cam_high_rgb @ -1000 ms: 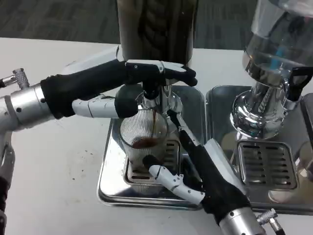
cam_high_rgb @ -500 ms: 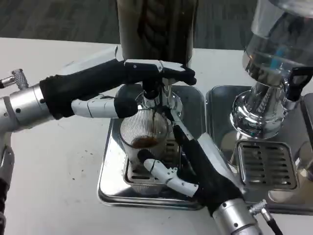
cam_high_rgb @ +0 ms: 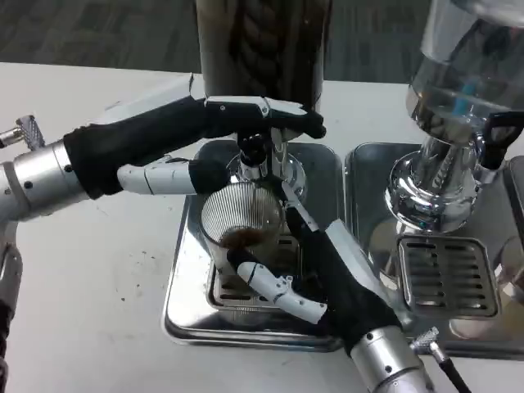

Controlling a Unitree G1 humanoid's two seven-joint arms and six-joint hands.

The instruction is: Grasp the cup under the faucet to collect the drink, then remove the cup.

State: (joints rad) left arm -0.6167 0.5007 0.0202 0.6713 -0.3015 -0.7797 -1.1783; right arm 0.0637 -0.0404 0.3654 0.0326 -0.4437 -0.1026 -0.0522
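Note:
A clear ribbed cup (cam_high_rgb: 239, 219) with a little dark drink at its bottom stands upright on the grate under the faucet (cam_high_rgb: 252, 152) of the dark dispenser (cam_high_rgb: 262, 45). My right hand (cam_high_rgb: 315, 274) grips the cup from the front right, thumb across its near side and fingers along its far side. My left hand (cam_high_rgb: 217, 135) reaches in from the left, its fingers lying over the top of the faucet lever and its thumb beside the spout. No stream is visible from the faucet.
The steel drip tray (cam_high_rgb: 184, 278) holds the cup's grate. A second dispenser (cam_high_rgb: 458, 106) with clear liquid stands on its own tray (cam_high_rgb: 446, 278) at the right. White table (cam_high_rgb: 82, 286) lies to the left.
The dark stream seen a second ago has stopped. My right hand has slid left around the cup, which still stands upright. The left hand stays on the lever.

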